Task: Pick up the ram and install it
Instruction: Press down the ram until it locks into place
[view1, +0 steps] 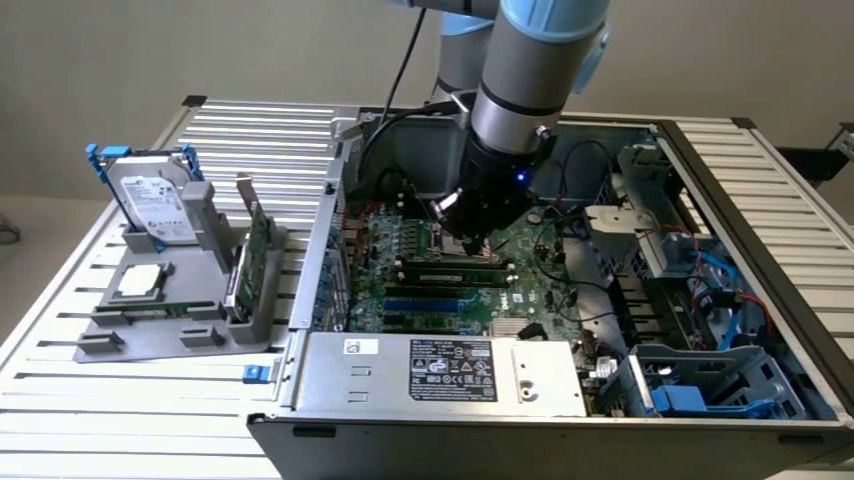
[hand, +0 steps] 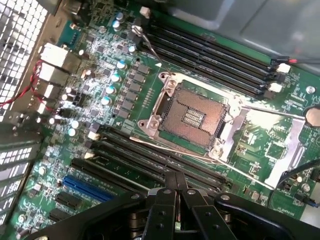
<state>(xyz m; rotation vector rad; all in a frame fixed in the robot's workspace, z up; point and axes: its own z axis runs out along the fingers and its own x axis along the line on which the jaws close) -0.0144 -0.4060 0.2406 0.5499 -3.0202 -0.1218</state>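
White slatted table fills the place, with a plain pale wall behind it. On the table stands one big computer box with its side off, so the green main board shows inside.

One robot arm reaches down into the box. Its gripper hangs low over the board, just beside the square silver socket. In the wrist view the gripper has its two fingers pressed together, shut tight, right above the long dark slots.

A thin green strip lies along those slots, straight under the gripper. I think that is the ram, sitting in a slot. I cannot tell if the fingers touch it or if it is pushed all the way in.

The ram should be very light, thin and stiff. It can snap or scratch, and its little chips are easy to hurt. I would hold it by its long flat sides near the middle, or push on its top edge, never on the chips.

Counting: one arm, one gripper, one socket, and two bunches of long slots, one on each side of the socket. Well apart, on the exterior view's left, one grey holder carries one silver hard drive, one tall green card and one small square chip.
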